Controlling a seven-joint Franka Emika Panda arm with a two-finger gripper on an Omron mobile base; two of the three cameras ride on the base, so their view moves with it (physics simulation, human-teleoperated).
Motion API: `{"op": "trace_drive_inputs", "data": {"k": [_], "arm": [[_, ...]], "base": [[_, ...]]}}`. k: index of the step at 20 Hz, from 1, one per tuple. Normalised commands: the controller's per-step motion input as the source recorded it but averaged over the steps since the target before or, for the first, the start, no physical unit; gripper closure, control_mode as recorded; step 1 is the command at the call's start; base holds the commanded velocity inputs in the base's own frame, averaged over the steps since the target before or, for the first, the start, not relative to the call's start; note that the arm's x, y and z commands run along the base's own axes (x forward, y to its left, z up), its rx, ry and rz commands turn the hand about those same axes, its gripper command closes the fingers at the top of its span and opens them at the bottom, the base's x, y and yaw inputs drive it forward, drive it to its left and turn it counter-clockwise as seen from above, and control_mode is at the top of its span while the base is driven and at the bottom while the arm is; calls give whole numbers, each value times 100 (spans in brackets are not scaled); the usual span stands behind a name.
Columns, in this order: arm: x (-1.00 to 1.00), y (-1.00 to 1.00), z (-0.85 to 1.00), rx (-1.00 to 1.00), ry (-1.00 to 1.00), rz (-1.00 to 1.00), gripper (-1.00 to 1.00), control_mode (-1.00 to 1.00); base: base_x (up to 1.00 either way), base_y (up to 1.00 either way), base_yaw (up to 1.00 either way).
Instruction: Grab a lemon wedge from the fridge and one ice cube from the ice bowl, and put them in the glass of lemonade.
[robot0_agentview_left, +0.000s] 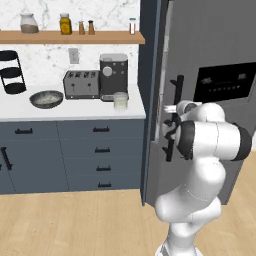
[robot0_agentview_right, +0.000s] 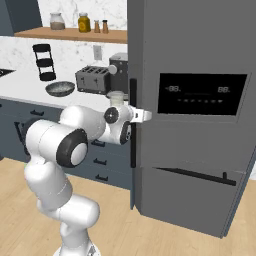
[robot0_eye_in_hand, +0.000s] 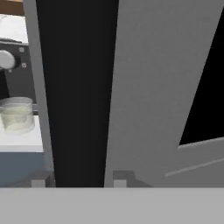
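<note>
Kitchen counter (robot0_agentview_left: 75, 111) | you have one ice bowl (robot0_agentview_left: 46, 99), dark, speckled; one pale glass of lemonade (robot0_agentview_left: 120, 100) beside coffee machine (robot0_agentview_left: 113, 75) | one dark grey fridge (robot0_agentview_right: 200, 60) | gripper (robot0_agentview_right: 145, 115) at door handle (robot0_agentview_right: 133, 125), fingers straddling it, grip unconfirmed

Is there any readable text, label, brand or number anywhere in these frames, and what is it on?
None can be read.
Fridge dispenser panel: faint pale marks like digits, too blurred to read.
Shelf jars: no legible labels.
Coffee machine and toaster: no brand visible.
</note>
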Motion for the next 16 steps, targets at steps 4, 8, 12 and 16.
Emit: {"op": "trace_drive_inputs", "data": {"k": [4,8,12,16], "arm": [[-39,0,100,0,-1,-16,100,-100],[-38,0,100,0,0,-14,-100,-100],[-52,0,100,0,0,-12,-100,-100],[-94,0,100,0,0,-9,-100,-100]], "base": [[0,0,0],[0,0,0],[0,0,0],[0,0,0]]}}
